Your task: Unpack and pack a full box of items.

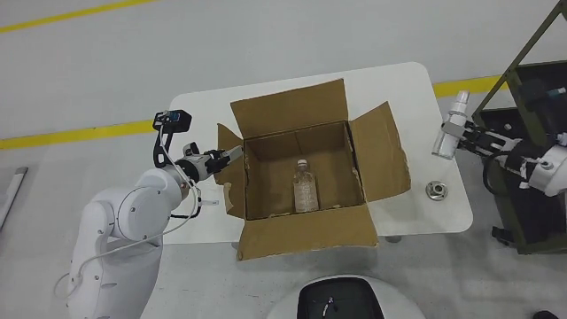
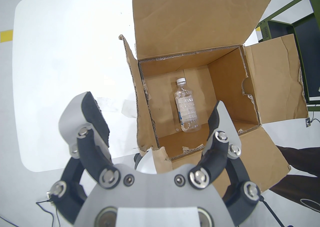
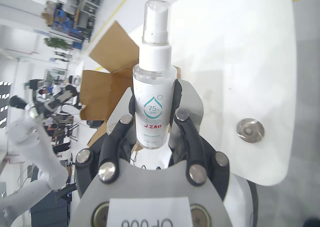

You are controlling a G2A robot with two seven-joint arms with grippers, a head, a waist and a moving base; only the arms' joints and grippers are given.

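An open cardboard box [image 1: 376,146] [image 2: 225,67] [image 3: 105,92] stands in the middle of the white table [image 1: 399,84], flaps spread. A clear plastic bottle [image 1: 305,186] [image 2: 186,107] with a white cap lies flat on the box floor. My left gripper [image 1: 232,155] [image 2: 157,115] is open at the box's left wall, above the left flap. My right gripper [image 1: 454,135] [image 3: 153,102] is shut on a white spray bottle [image 1: 451,124] [image 3: 153,80], held off the table's right edge.
A small round metal disc [image 1: 435,190] [image 3: 250,130] lies on the table near its right edge. A dark green rack [image 1: 532,124] [image 2: 297,35] stands just right of the table. Bare tabletop lies left of the box [image 2: 70,45].
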